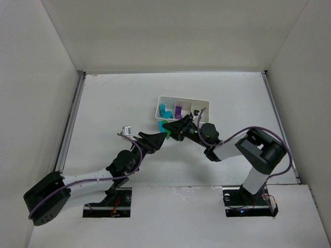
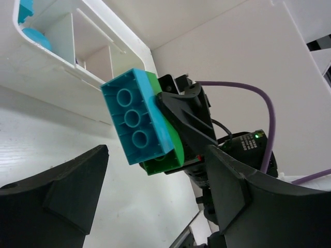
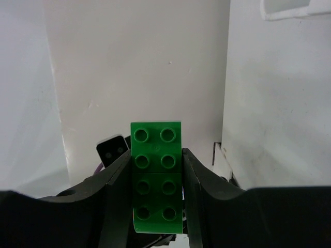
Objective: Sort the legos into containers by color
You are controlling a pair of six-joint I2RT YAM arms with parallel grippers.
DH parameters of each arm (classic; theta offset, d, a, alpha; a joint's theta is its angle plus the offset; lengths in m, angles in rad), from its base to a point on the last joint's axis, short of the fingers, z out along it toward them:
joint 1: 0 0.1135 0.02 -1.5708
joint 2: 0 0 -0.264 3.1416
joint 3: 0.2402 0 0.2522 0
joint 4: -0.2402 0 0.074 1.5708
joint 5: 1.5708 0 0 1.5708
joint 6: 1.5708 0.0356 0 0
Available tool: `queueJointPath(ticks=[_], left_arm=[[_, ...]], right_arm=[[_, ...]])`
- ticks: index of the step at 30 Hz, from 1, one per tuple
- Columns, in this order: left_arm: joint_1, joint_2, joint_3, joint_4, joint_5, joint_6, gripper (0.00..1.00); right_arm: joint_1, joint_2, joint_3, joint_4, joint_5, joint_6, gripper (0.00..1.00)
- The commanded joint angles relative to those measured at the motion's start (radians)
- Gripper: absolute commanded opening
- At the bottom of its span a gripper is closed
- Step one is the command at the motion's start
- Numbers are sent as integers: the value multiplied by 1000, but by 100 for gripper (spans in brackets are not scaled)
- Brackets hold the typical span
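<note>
Starting at the near edge: both arm bases sit in cut-outs of a white panel. The left arm and right arm angle inward and meet near mid-tabletop. The tabletop is white and matte, with faint scuffs. A grey rail runs along its left side, another along the right. Plain white walls box in three sides.

Where the arms meet:
- The right end effector is clamped on a green brick, fingers pressing its two long sides, studs toward its own wrist camera.
- A cyan brick is stuck to the green one's other face; its underside tubes show in the left wrist view.
- The pair is held above the tabletop, just in front of the tray.
- The left end effector has its jaws wide apart and grips nothing. The brick pair hangs ahead of its fingers and appears to touch neither.
- A purple cable loops over the right wrist behind the bricks.

Beyond: the tray is white, with three compartments.
- The left compartment holds cyan bricks.
- The middle compartment holds purple bricks.
- The right compartment looks empty.
- In the top view the right arm's end overlaps the tray's near rim and hides a bit of it.
</note>
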Motion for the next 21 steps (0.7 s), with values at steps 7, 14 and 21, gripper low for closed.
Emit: queueJointPath(ticks=[7, 14, 21], left_arm=[[35, -15, 63, -69, 42, -1, 70], [57, 63, 111, -26, 106, -4, 59], [68, 85, 106, 6, 115, -16, 35]], right_arm=[[-7, -34, -1, 101, -17, -32, 33], [13, -9, 30, 104, -21, -21, 33], [19, -5, 31, 108, -21, -21, 33]])
